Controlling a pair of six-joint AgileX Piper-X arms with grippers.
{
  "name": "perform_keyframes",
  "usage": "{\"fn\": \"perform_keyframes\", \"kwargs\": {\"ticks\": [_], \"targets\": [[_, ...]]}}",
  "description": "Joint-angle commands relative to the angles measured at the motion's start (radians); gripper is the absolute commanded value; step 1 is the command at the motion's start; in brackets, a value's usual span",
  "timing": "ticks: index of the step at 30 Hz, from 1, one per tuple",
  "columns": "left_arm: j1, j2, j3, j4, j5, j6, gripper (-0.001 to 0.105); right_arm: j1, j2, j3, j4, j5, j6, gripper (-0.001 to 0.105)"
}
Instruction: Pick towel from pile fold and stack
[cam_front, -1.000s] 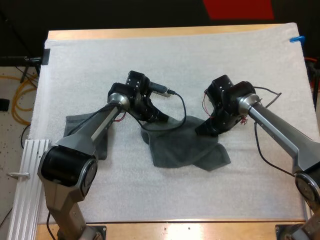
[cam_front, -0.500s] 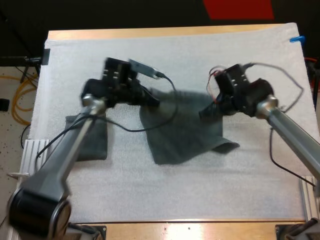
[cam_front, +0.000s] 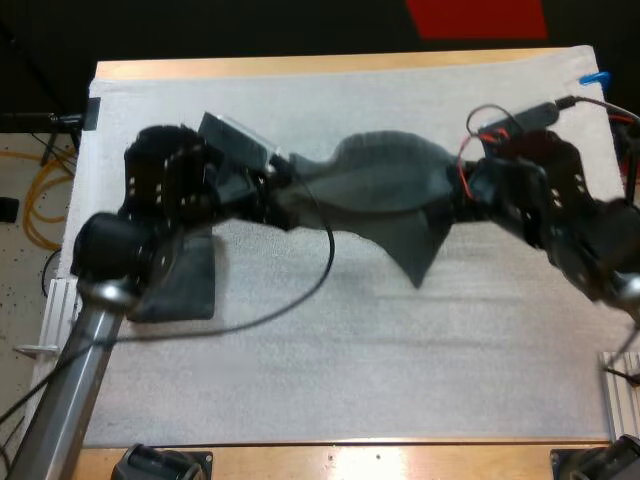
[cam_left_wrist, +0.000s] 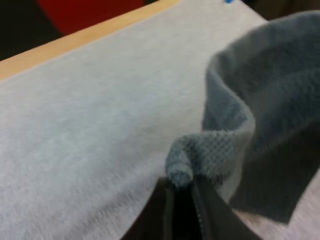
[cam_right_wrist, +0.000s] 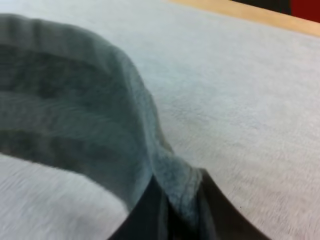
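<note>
A dark grey-green towel (cam_front: 378, 190) hangs stretched in the air between my two grippers, above the middle of the mat, with a corner drooping down. My left gripper (cam_front: 276, 186) is shut on the towel's left corner (cam_left_wrist: 186, 161); its black fingers (cam_left_wrist: 161, 210) pinch the bunched edge. At the other end my right gripper (cam_front: 455, 200) is shut on the right corner (cam_right_wrist: 175, 185), the cloth pressed between its fingers (cam_right_wrist: 150, 205). A second, folded towel (cam_front: 183, 285) lies flat on the mat at the left, partly under my left arm.
The white mat (cam_front: 330, 350) covers the wooden table (cam_front: 300, 66). A ribbed metal rail (cam_front: 55, 310) runs along the left edge by my left arm's base.
Both grippers have risen and pulled apart, lifting the towel off the mat and stretching it out. The folded towel at the left has stayed put.
</note>
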Motion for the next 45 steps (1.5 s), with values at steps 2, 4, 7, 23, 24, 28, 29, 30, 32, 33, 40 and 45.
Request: {"fn": "perform_keyframes", "kwargs": {"ticks": [2,4,7,23,24,28,29,30,32,33,40,45], "targets": [[-0.018,-0.036,-0.006,0.044,-0.017,-0.01,0.0,0.033,-0.042,-0.006,0.051,0.002,0.01,0.0],[-0.033,-0.067,-0.006,0.089,-0.017,-0.01,0.0,0.062,-0.075,-0.006,0.083,0.002,0.031,0.0],[-0.073,-0.117,-0.006,0.168,-0.042,-0.012,0.0,0.116,-0.12,-0.006,0.15,0.002,0.074,0.0],[-0.317,-0.273,0.053,0.427,-0.29,-0.124,0.0,0.323,-0.209,0.008,0.482,-0.013,0.322,0.0],[-0.316,-0.271,0.085,0.405,-0.311,-0.118,0.0,0.323,-0.194,0.017,0.466,0.023,0.303,0.0],[-0.313,-0.245,0.197,0.277,-0.389,-0.083,0.0,0.317,-0.119,0.063,0.379,0.124,0.177,0.0],[-0.313,-0.232,0.236,0.216,-0.428,-0.061,0.0,0.302,-0.086,0.078,0.341,0.132,0.139,0.0],[-0.313,-0.215,0.272,0.149,-0.466,-0.034,0.0,0.279,-0.05,0.092,0.301,0.131,0.109,0.0],[-0.313,-0.18,0.318,0.04,-0.526,0.004,0.0,0.229,0.01,0.109,0.238,0.129,0.074,0.0],[-0.312,-0.156,0.341,-0.017,-0.555,0.029,0.0,0.199,0.043,0.116,0.201,0.129,0.061,0.0],[-0.238,0.038,0.394,-0.319,-0.562,0.103,0.0,0.035,0.237,0.121,-0.007,0.052,-0.01,0.0],[-0.131,0.198,0.394,-0.501,-0.492,0.124,0.0,-0.025,0.352,0.121,-0.144,0.045,-0.011,0.0]]}}
